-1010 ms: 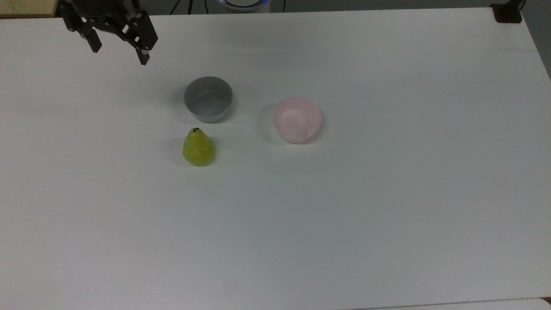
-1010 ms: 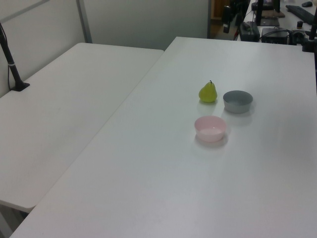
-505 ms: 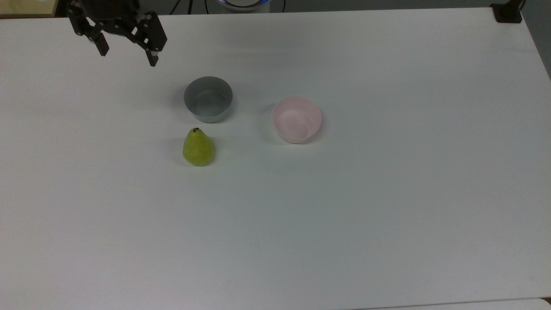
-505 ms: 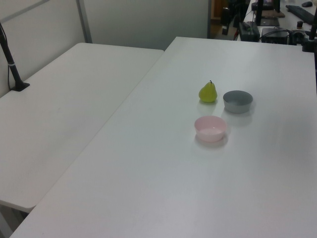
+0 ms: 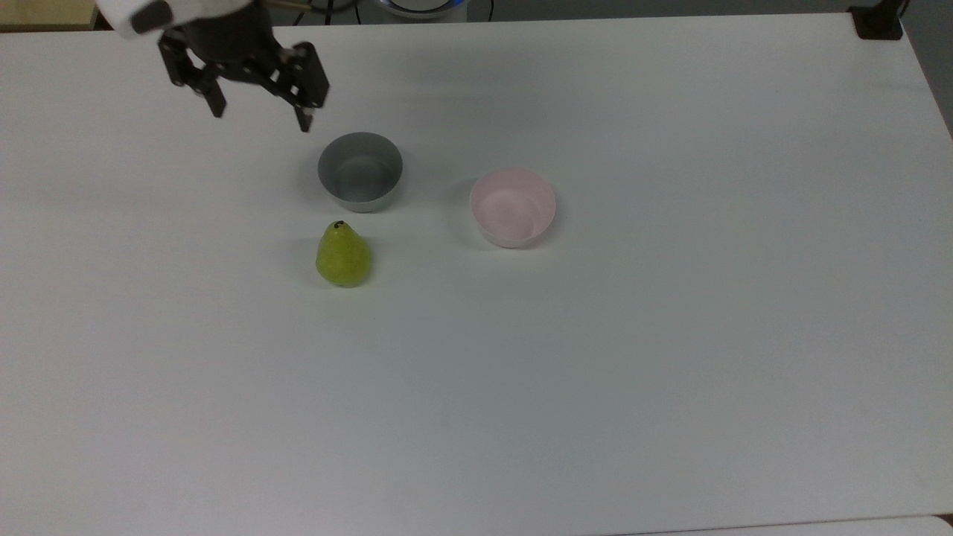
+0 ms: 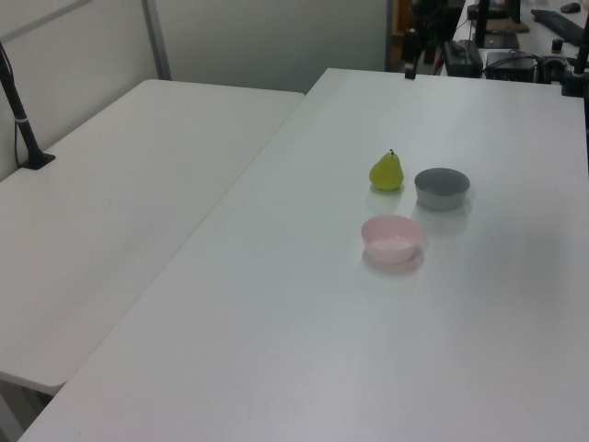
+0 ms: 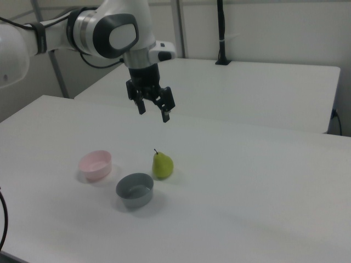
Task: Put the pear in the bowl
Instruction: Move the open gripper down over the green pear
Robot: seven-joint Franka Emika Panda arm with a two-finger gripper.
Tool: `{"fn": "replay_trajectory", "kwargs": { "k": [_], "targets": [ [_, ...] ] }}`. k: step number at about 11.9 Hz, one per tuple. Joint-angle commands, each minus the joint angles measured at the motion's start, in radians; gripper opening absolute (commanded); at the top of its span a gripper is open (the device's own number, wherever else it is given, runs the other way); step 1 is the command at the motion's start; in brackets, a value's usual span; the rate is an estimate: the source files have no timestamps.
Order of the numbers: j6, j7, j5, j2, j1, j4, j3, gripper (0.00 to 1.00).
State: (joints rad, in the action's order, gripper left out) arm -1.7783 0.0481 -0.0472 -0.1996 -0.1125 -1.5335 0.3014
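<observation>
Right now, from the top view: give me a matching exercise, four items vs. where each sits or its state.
Column 1:
1. pear
2. pink bowl
3. grey bowl
4. gripper

Column 2:
A. open, above the table near the top view's upper left
B. empty, furthest toward the top view's right
C. upright on the table, just below the grey bowl in the top view
D. empty, between gripper and pear

Pairs: 1-C, 2-B, 3-D, 4-A

A white surface (image 6: 304, 322) adjoins a second white table (image 6: 120, 193). Pale partition walls (image 6: 276, 41) stand behind, and a black pole (image 7: 221, 33) rises from the second table.
</observation>
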Motion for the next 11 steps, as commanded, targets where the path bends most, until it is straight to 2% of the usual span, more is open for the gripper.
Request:
{"fn": "replay_trajectory", "kwargs": {
  "k": [1,2,5,8,11],
  "targets": [
    [-0.059,0.018,-0.005,-0.09,-0.074,-0.002,0.015,1.0],
    [-0.113,0.018,-0.005,-0.121,-0.09,-0.007,0.015,1.0],
    [-0.148,0.032,-0.002,-0.19,-0.101,-0.008,0.015,1.0],
    [-0.194,0.127,0.004,-0.262,-0.101,-0.023,0.016,1.0],
    [-0.233,0.171,0.007,-0.284,-0.096,-0.048,0.018,1.0]
  ]
}}
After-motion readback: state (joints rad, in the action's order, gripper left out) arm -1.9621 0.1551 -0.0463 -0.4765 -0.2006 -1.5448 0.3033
